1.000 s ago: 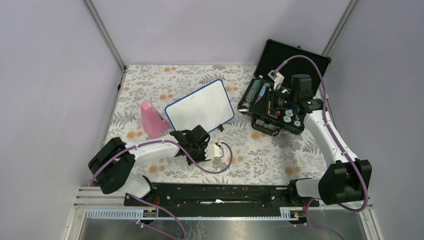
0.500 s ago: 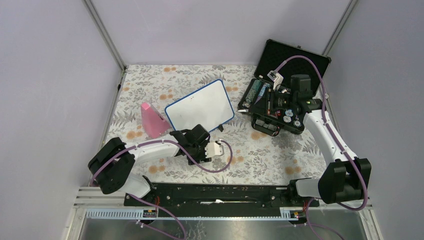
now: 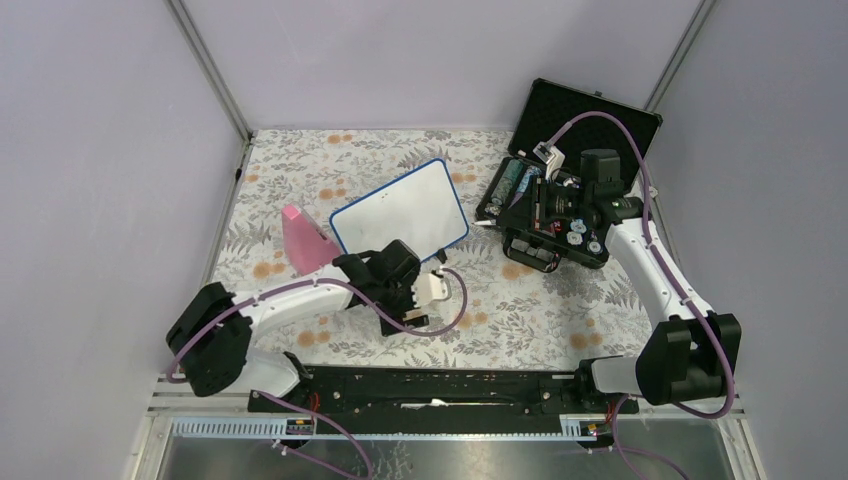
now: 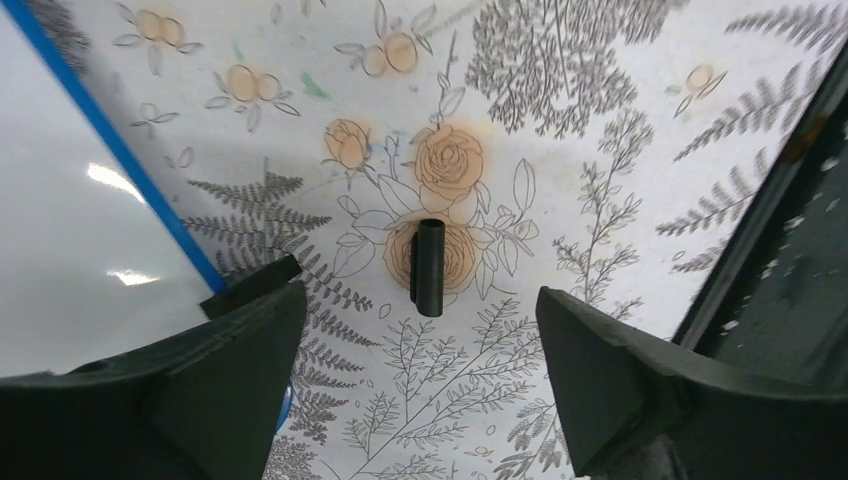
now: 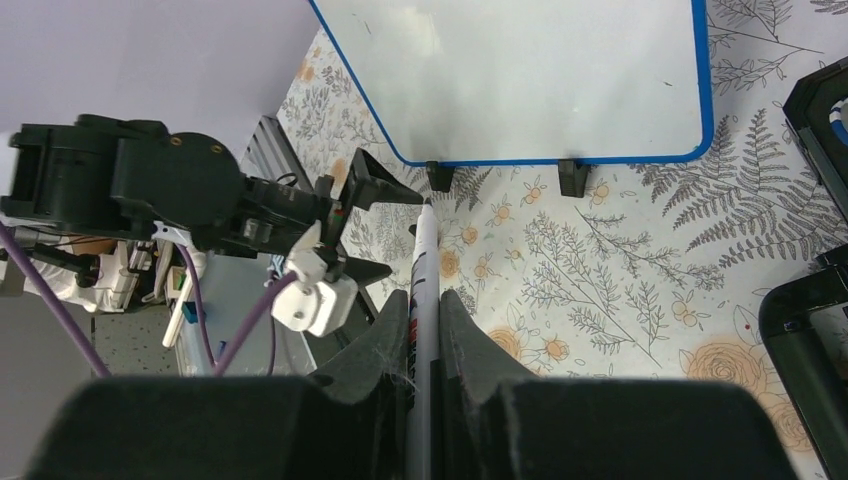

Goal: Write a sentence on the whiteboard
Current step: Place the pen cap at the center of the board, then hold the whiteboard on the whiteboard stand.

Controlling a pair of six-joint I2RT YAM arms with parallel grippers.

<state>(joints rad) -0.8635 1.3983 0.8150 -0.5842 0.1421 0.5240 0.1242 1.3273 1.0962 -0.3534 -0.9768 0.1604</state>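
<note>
Overhead, the small rectangular white board with a thin blue frame [image 3: 400, 212] is seen set at an angle on the floral-patterned worktop [image 3: 520, 320], between a pink wedge-shaped block [image 3: 303, 240] and an open black foam-lined case [image 3: 590, 115]. The left pincer [image 3: 398, 292] is held just in front of the board's near edge. The right pincer [image 3: 520, 208] is held over the case.

From the left wrist, the fingers are shown spread wide with nothing gripped. A short black cylindrical cap [image 4: 430, 267] is seen lying on the worktop below the gap. The board's blue edge is seen at the left, with a black clip foot [image 4: 250, 287] beside it.

From the right wrist, the jaws are shown pressed together on a slim white marker pen [image 5: 424, 250], whose tip is aimed toward the board's lower edge. The board's face is seen plain white.
</note>
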